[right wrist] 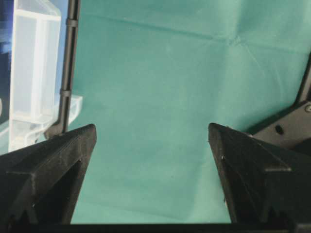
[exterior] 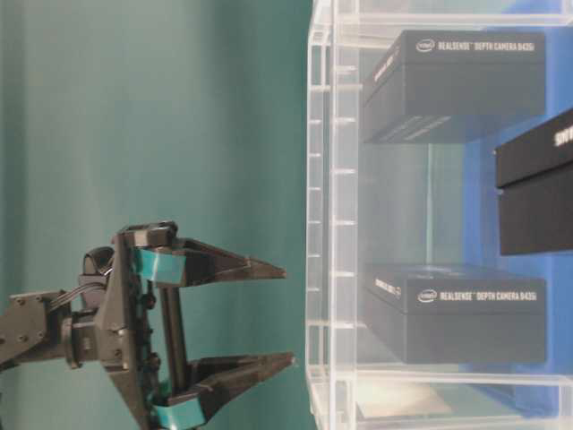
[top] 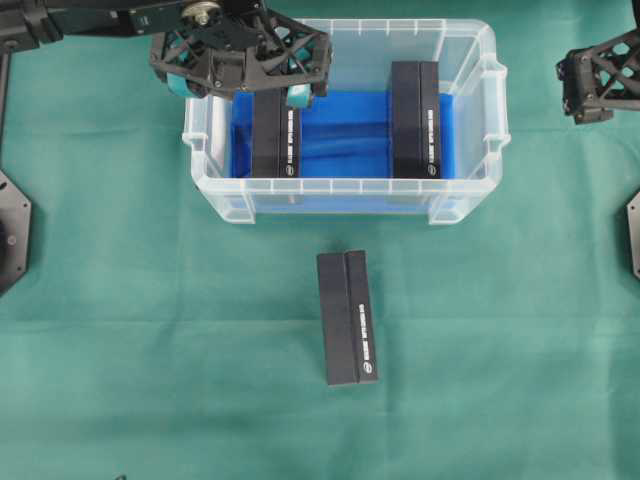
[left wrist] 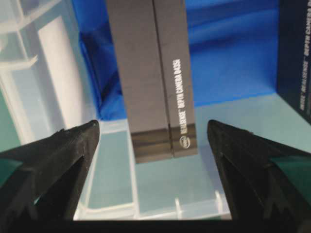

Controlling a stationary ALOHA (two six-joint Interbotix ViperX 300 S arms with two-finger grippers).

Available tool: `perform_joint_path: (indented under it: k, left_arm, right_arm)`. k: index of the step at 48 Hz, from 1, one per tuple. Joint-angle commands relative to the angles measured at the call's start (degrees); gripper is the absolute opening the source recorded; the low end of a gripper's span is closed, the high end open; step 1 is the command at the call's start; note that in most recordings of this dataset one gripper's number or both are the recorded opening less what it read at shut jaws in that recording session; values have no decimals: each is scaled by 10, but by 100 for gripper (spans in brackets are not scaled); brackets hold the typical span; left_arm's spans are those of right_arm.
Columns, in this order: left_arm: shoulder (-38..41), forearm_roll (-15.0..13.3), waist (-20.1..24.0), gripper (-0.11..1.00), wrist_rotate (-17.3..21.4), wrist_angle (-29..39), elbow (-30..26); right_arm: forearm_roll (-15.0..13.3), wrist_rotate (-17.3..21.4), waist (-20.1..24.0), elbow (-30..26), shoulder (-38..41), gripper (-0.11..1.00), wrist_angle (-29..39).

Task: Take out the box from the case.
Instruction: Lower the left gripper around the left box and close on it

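The case (top: 345, 186) is a clear plastic bin with a blue lining, at the back middle of the table. Two black boxes stand on edge inside it, a left box (top: 275, 135) and a right box (top: 415, 120). My left gripper (top: 240, 88) hangs open just above the rim (exterior: 322, 179), over the left box (exterior: 466, 313). In the left wrist view that box (left wrist: 146, 73) lies between the spread fingers of the gripper (left wrist: 153, 128), untouched. My right gripper (top: 590, 80) stands open to the right of the case, and its wrist view shows only cloth between its jaws (right wrist: 151, 127).
A third black box (top: 347, 317) lies on the green cloth in front of the case. The right box (left wrist: 294, 53) shows at the edge of the left wrist view. Arm bases sit at the left edge (top: 10, 230) and the right edge (top: 632, 235).
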Motion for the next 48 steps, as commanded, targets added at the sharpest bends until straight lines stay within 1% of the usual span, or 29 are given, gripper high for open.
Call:
perform_joint_path:
  k: [1,28,48]
  left_arm:
    - [-4,2,2,91,2,-15,1]
    - [30,1,5,90,4,-66,33]
    - [40,0,9,90,1,-87,53]
  right_arm:
    - [-2,0,-1,-5,0,91,-4]
    - [-2,0,-2,-4,7,91,-10]
    - [-2,-1,-1,-4,7,91,-10]
